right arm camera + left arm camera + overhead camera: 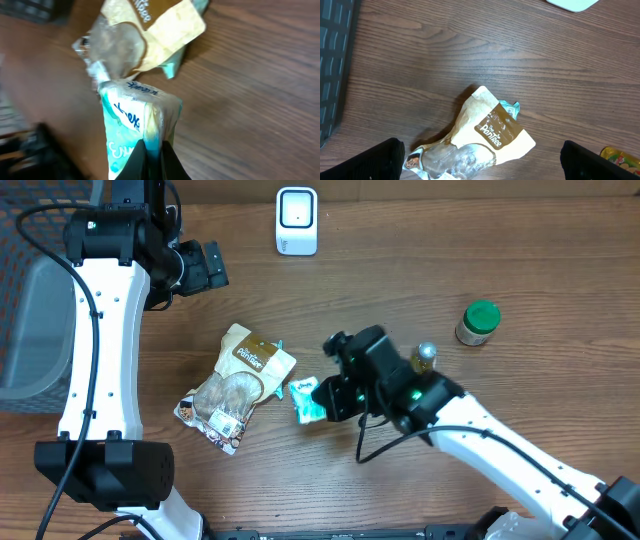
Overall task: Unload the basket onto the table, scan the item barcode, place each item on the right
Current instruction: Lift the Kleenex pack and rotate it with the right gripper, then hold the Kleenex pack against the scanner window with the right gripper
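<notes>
My right gripper point(328, 394) is shut on a teal and white tissue pack point(306, 400), held just above the table's middle. In the right wrist view the dark fingertips point(141, 156) pinch the pack's point(127, 125) folded edge, and no barcode shows on it. The white scanner point(297, 220) stands upright at the back edge, well away from the pack. My left gripper point(208, 266) hangs open at the back left, holding nothing. Its two black fingers point(380, 161) frame a tan snack bag point(492, 132) lying on the wood far below.
The tan snack bag point(238, 385) lies flat left of the tissue pack. A green-lidded jar point(479, 322) stands at the right, and a small silver-capped bottle point(425, 356) is beside my right arm. A grey bin point(35, 320) sits off the left edge.
</notes>
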### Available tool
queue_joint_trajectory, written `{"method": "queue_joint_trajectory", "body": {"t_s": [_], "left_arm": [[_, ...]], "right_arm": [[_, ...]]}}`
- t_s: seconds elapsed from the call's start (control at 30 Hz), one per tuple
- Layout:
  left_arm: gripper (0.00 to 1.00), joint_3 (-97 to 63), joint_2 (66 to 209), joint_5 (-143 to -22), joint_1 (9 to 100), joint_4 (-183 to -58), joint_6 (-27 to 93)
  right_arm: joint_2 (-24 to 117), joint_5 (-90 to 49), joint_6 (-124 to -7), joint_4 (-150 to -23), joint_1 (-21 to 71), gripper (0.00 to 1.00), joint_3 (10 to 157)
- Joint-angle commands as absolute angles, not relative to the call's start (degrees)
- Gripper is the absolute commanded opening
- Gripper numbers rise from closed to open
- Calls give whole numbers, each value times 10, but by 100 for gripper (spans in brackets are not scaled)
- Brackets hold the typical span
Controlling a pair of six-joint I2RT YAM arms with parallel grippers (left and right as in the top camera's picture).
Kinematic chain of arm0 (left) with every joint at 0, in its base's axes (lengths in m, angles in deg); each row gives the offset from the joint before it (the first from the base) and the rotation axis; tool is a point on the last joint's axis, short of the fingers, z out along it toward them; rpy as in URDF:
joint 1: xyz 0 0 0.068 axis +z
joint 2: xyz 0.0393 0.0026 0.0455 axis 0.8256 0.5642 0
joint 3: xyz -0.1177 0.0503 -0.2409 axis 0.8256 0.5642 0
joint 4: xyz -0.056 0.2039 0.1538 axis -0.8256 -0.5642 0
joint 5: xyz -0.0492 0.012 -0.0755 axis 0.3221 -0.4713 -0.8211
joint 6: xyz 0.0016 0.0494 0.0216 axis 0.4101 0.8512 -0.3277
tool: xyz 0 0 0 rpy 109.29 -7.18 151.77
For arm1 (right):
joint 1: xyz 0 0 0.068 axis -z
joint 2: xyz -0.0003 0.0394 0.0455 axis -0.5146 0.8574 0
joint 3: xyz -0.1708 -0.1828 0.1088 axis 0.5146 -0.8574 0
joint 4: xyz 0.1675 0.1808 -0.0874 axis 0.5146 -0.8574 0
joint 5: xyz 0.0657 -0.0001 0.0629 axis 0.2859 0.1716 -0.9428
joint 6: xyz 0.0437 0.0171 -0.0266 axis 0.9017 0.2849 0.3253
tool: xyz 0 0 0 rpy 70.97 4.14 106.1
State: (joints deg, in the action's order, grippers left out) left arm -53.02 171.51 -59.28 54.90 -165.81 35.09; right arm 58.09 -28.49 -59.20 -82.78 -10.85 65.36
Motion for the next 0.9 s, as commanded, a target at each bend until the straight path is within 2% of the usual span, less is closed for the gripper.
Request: {"method": "queue_joint_trajectory", "body": {"t_s": [0.0, 0.57, 0.73, 0.87], "left_arm": [[100, -531, 1715, -594, 549, -1658, 347], [100, -531, 1715, -595, 549, -1658, 347], [100, -531, 1715, -594, 549, -1658, 347], [100, -531, 1715, -594, 549, -1658, 347]], "right_arm": [[580, -156, -594, -825, -134, 4, 652], [642, -70, -588, -824, -143, 4, 676], [642, -70, -614, -908, -116, 3, 793], [652, -69, -648, -1034, -81, 3, 966]]}}
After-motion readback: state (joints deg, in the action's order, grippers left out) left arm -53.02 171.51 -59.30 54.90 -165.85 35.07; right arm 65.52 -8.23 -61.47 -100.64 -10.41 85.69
